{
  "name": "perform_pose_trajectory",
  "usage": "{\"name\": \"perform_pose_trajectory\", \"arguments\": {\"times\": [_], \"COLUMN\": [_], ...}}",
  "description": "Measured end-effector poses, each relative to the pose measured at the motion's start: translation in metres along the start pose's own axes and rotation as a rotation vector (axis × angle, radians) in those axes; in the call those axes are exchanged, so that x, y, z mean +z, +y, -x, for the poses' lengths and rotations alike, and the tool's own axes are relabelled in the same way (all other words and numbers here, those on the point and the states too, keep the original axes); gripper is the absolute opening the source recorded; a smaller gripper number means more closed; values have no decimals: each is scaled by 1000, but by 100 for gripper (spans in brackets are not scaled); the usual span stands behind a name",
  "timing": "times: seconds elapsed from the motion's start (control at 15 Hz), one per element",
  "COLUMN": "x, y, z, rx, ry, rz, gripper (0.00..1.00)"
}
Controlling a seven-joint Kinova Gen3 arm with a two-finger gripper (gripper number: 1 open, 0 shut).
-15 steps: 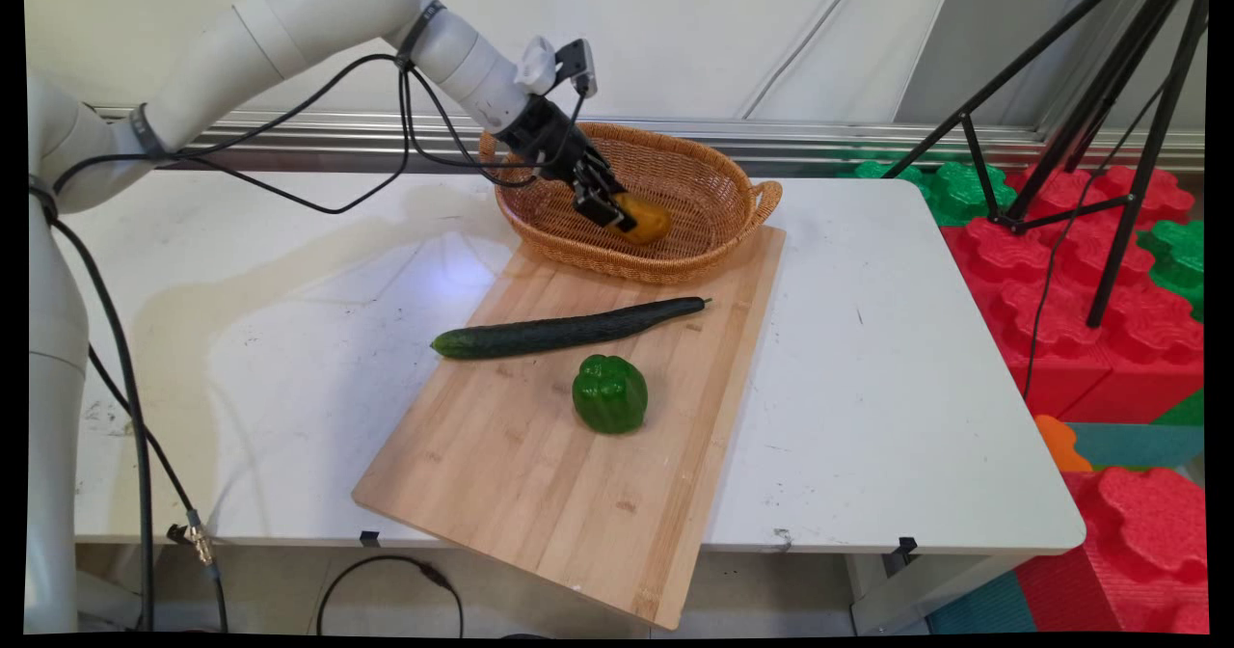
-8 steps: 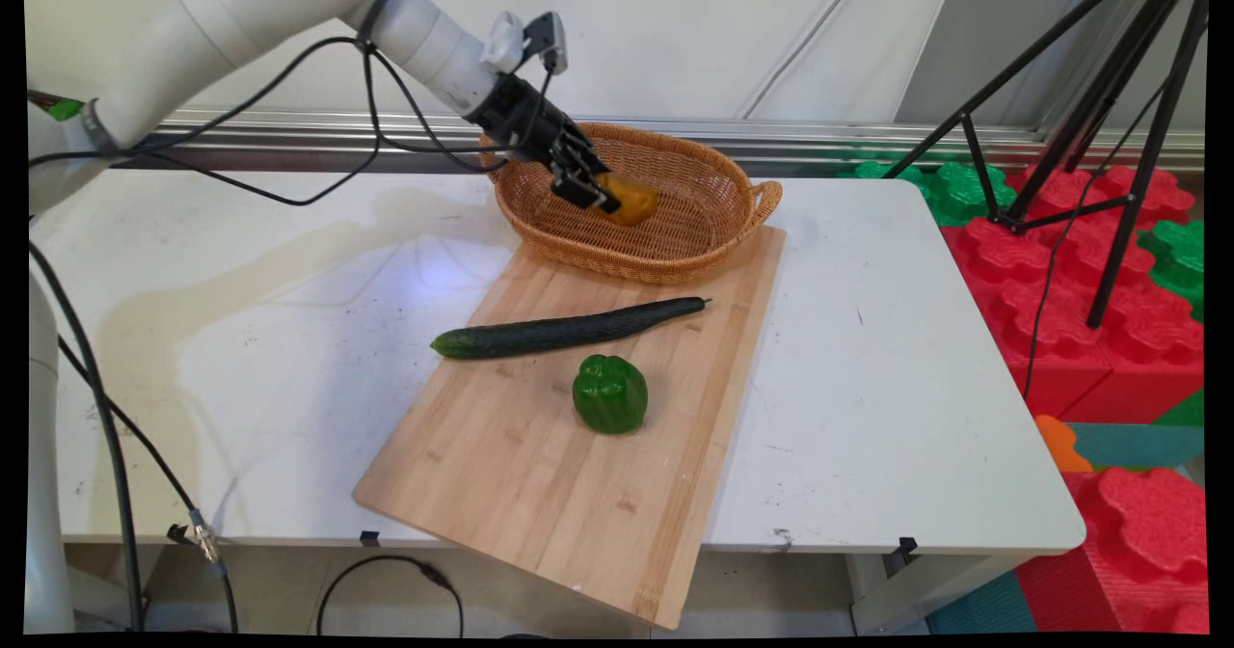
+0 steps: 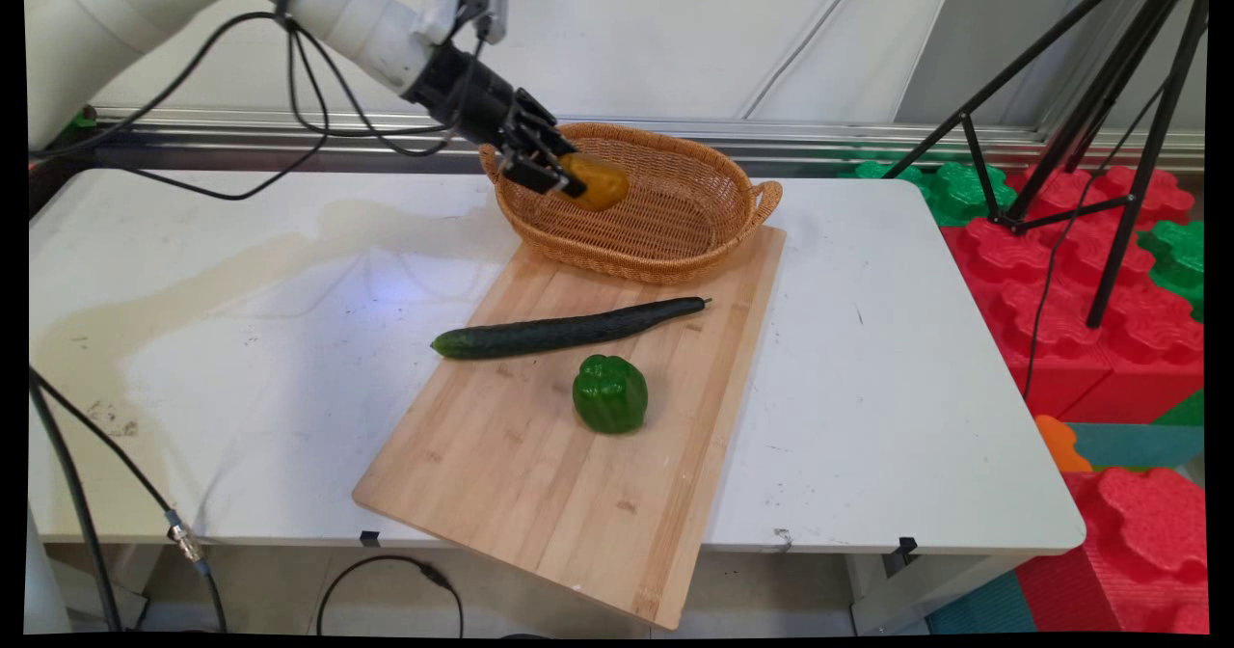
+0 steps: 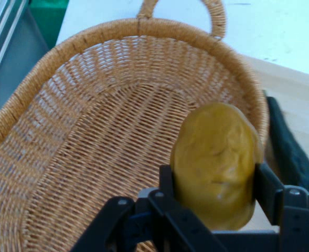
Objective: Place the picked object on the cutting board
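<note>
Lifting potato (image 3: 595,181) w/ tool (image 3: 569,177), now higher above basket (image 3: 675,233).

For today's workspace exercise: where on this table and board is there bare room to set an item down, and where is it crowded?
Bare: the table left of the cutting board, the table right of it, and the board's near end below the green pepper. Crowded: the far end, where the cucumber lies before the basket; there the gripper holds a potato.
</note>
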Motion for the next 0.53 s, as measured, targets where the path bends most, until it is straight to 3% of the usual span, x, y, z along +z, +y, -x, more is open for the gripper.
{"name": "perform_pose_trajectory", "arguments": {"times": [0.53], "x": [-59], "y": [42], "z": [22], "rx": [1], "ry": [-10], "rz": [24], "gripper": [0]}}
